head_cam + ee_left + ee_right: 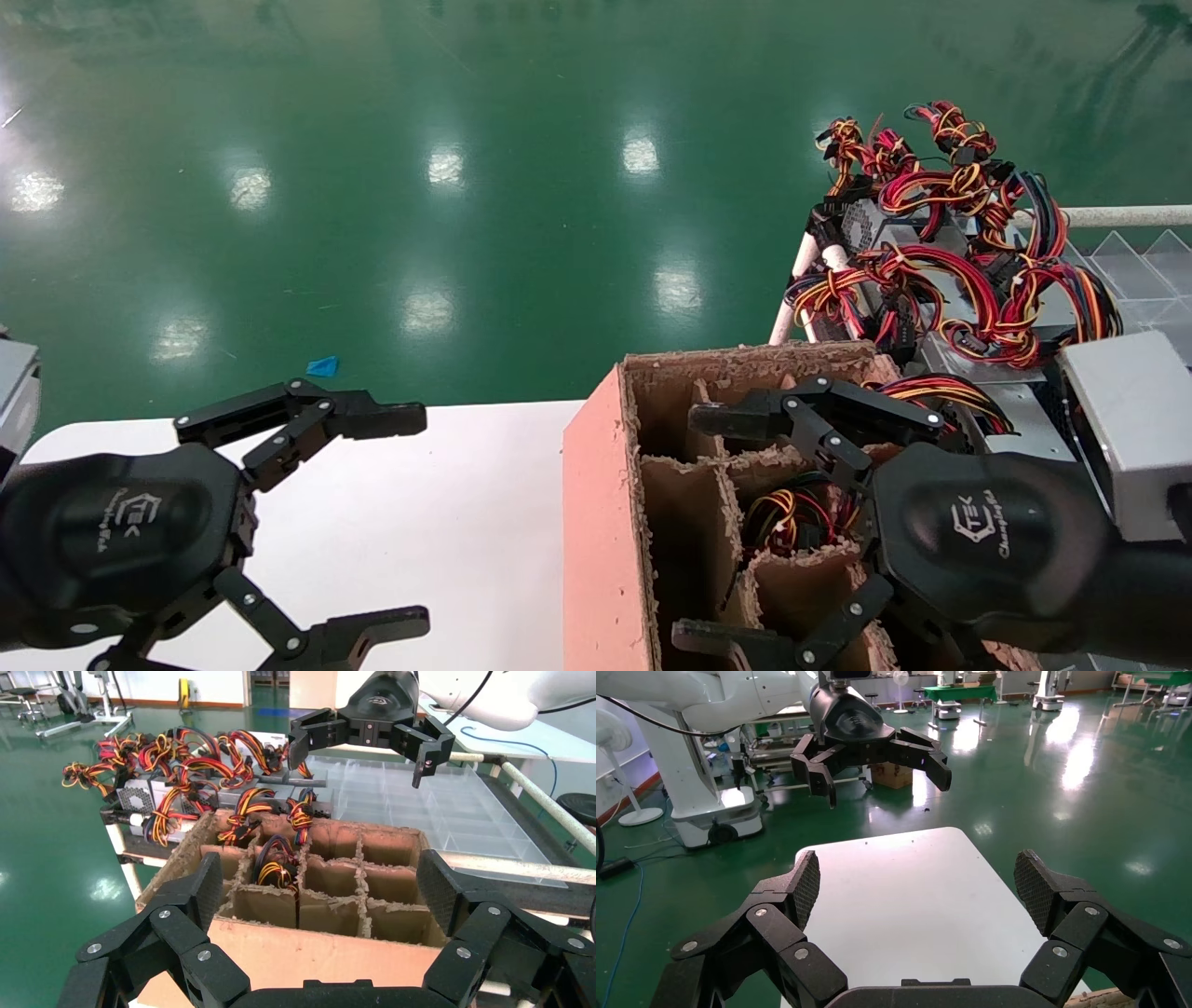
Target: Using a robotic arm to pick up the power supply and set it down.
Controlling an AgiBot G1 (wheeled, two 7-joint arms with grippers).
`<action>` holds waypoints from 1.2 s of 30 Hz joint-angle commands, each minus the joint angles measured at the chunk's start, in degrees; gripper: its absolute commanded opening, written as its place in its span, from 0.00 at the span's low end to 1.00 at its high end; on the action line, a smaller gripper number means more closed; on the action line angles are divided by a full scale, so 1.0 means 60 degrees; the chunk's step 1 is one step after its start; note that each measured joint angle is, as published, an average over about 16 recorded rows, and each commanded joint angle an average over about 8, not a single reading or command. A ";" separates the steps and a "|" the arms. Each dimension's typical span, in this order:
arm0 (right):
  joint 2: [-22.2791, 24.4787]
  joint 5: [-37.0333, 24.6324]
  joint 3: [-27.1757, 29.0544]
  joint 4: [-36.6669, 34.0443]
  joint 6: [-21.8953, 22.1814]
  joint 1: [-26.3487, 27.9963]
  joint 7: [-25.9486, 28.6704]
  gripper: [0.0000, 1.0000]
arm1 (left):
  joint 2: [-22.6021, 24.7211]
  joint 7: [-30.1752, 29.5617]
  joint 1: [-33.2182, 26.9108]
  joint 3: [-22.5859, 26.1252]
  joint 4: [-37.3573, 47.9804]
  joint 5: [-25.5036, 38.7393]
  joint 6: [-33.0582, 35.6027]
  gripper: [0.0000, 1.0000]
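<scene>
The green floor (466, 186) stretches out beyond both tools. Under the left tool (410, 522) lies the white worktop (447, 522), bare beneath its fingers; this tool hangs over it with its two black fingers spread wide, gripping nothing. In the right wrist view the same tool (877, 769) appears across the worktop (912, 903), fingers apart.

Just beside the left tool, between it and the right tool, stands the brown cardboard box (596, 522), divided into open cells by cardboard partitions. The right tool (698, 531) hovers directly above these cells, its fingers also spread wide and empty. Below it, in one cell, sits a coil of red, yellow and black wires (792, 517); the left wrist view shows wire bundles (277, 864) in a few cells on the box's far side.

Beyond the right tool, past the box's far edge, the power supplies (931, 270) are heaped on a rack, silver-grey cases with perforated faces under tangled red, yellow, orange and black wiring. Beside them, farther from the left tool, lies a clear plastic compartment tray (422, 804).
</scene>
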 commanded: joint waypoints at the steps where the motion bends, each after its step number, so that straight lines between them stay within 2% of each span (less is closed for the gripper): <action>1: 0.0000 0.0000 0.0000 0.0000 0.0000 0.0000 0.0000 1.00 | 0.0000 0.0000 0.0000 0.0000 0.0000 0.0000 0.0000 1.00; 36: 0.0000 0.0000 0.0000 0.0001 0.0000 0.0000 0.0000 1.00 | 0.0000 0.0000 0.0000 0.0000 0.0000 0.0000 0.0000 1.00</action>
